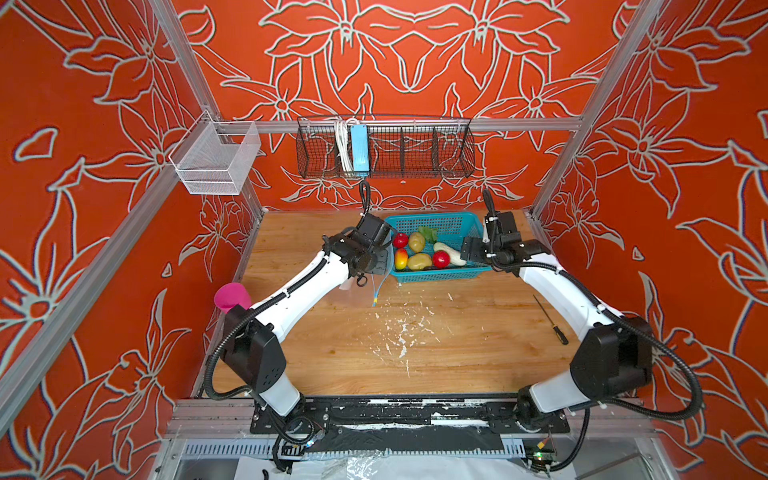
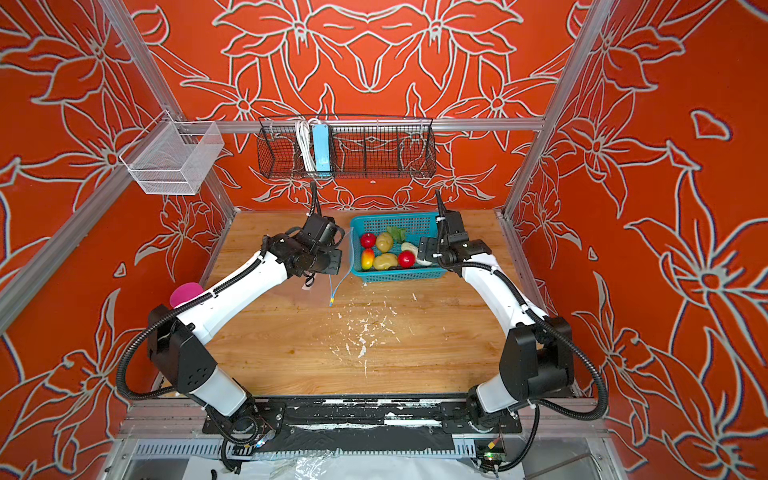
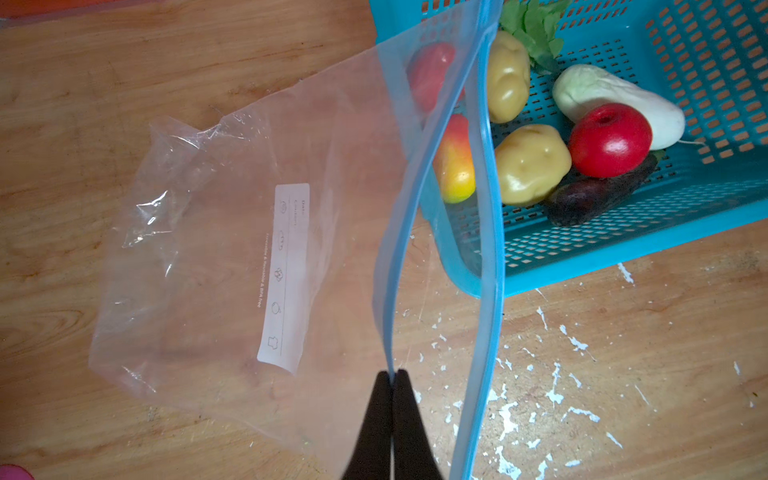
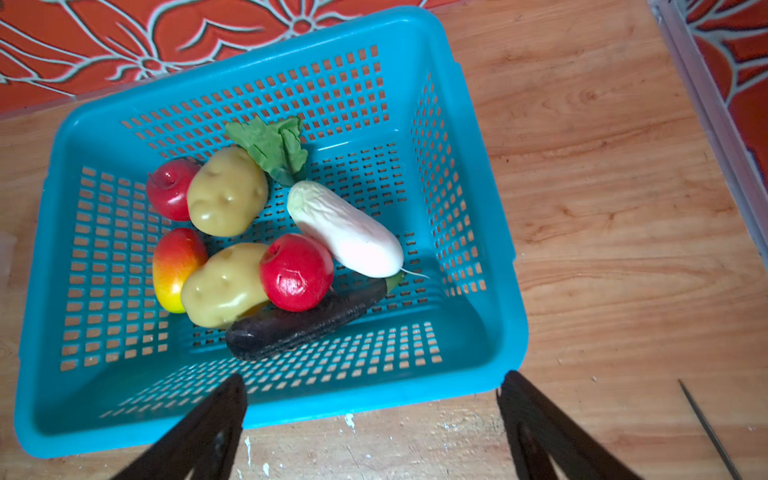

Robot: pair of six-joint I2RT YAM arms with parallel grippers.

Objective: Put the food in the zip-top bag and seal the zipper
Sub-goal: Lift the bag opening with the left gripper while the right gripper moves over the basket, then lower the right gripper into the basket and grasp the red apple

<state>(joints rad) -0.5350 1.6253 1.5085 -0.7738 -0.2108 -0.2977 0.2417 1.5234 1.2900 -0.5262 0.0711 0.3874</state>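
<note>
- Zip-top bag lies on the worktop beside the basket, its mouth agape because the left end effector pinches one zipper lip upward.
- Food sits inside the basket; the right end effector hovers at its edge, jaws wide, apparently poised to pick.

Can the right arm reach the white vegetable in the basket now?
Probably yes: the right gripper hangs open by the rim of the teal basket, and the white vegetable lies uncovered, a red ball beside it.

One blue basket holds two red apples, two potatoes, one mango, one white radish, one leaf, one eggplant. One clear bag lies left.
</note>
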